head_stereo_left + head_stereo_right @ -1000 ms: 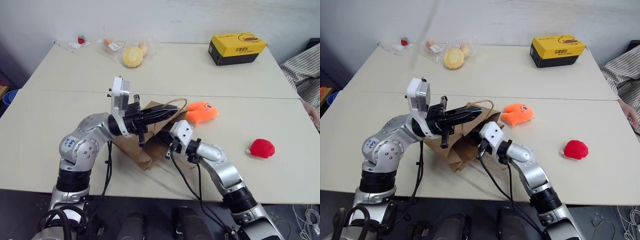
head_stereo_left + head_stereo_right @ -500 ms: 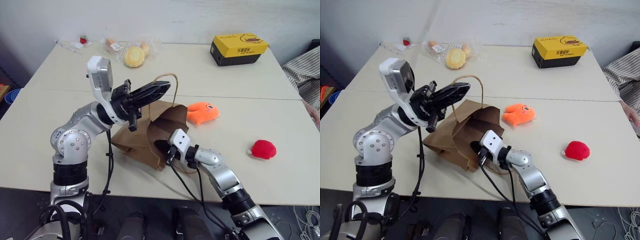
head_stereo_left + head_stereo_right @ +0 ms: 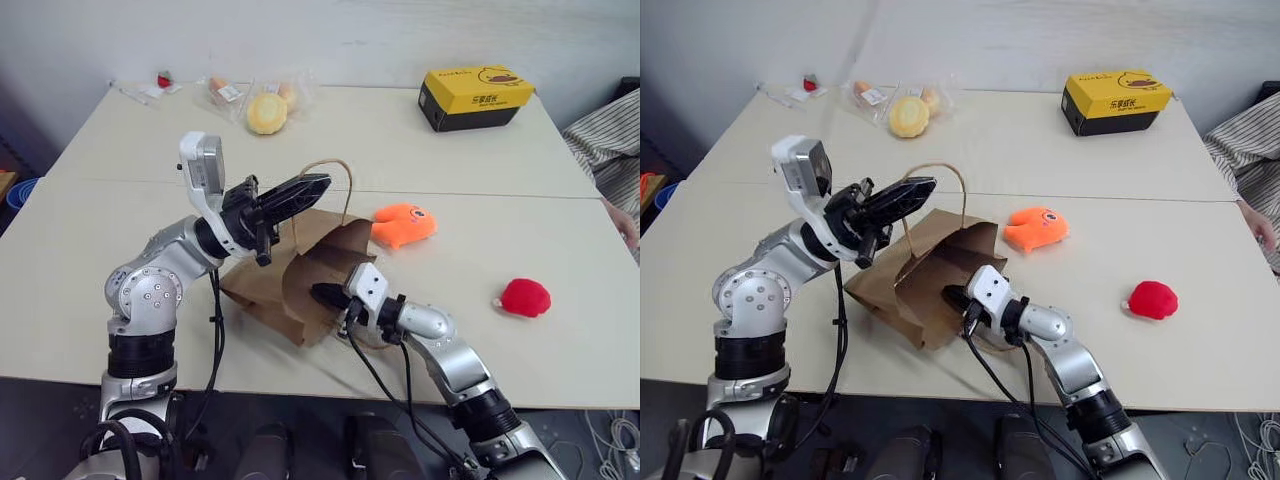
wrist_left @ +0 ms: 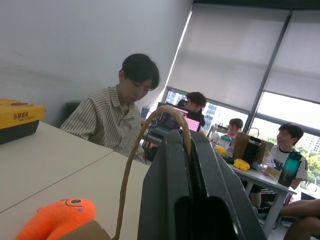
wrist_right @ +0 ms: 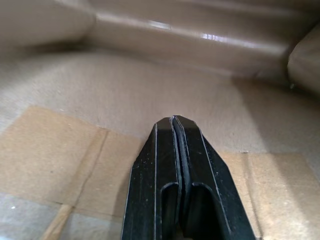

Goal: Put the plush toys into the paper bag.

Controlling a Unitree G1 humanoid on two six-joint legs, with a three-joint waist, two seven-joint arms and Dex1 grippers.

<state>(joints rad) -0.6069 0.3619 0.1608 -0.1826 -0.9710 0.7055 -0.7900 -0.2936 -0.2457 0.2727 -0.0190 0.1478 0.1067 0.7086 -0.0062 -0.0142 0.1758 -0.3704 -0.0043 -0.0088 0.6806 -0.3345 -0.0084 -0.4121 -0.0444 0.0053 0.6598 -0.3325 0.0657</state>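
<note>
The brown paper bag (image 3: 258,288) lies on its side at the near middle of the table, mouth tipped up toward the right. My left gripper (image 3: 322,181) hovers above it, shut on the bag's cord handle (image 4: 167,106) and holding that loop up. My right gripper (image 3: 318,292) is shut with nothing in it, its fingertips (image 5: 172,125) inside the bag's mouth against the brown paper. The orange plush toy (image 3: 403,225) rests just right of the bag. Farther right, near the front edge, sits the red plush toy (image 3: 525,297).
A yellow-and-black box (image 3: 475,97) stands at the back right. Wrapped items, one round and yellow (image 3: 265,112), lie at the back left. A person's striped sleeve (image 3: 612,135) and hand are at the table's right edge; more people sit beyond.
My left gripper has risen with the handle, pulling the bag's mouth up and open. The right gripper's tips now sit inside the mouth. Neither toy has moved.
</note>
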